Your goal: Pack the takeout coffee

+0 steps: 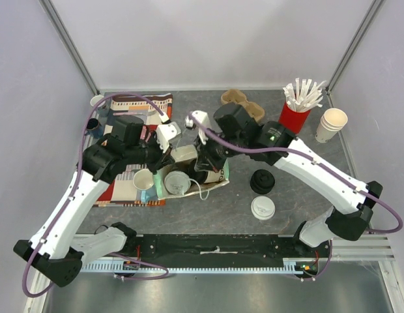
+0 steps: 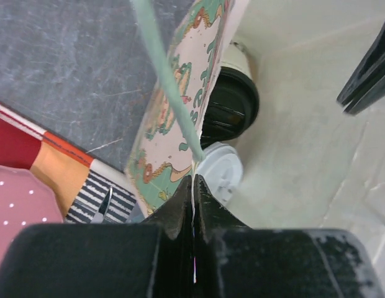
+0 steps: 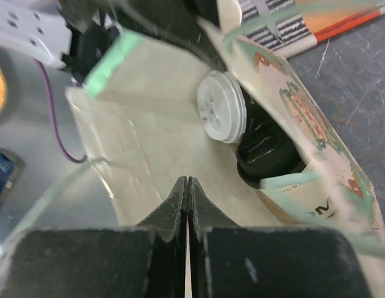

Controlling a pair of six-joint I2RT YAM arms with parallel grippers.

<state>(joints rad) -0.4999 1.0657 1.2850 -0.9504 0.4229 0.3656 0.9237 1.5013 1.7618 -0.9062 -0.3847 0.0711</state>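
Note:
A printed paper bag [image 1: 218, 184] stands upright mid-table with its mouth held wide. Inside it lies one takeout coffee with a white lid [image 3: 220, 115] [image 2: 220, 174] [image 1: 178, 183]. A black-lidded cup [image 3: 267, 152] [image 2: 230, 108] lies beside it. My left gripper [image 2: 194, 180] [image 1: 164, 158] is shut on the thin paper rim of the bag at the left side of the mouth. My right gripper [image 3: 187, 181] [image 1: 203, 163] is shut on nothing, over the bag's mouth. The cups' walls are mostly hidden by the bag.
A lidless pale cup [image 1: 143, 179] stands left of the bag on a striped cloth mat [image 1: 127, 195]. A loose black lid [image 1: 262, 181] and white lid [image 1: 262, 207] lie to the right. At the back are a red cup of straws [image 1: 294, 116], stacked paper cups [image 1: 331, 124] and brown carriers [image 1: 244, 103].

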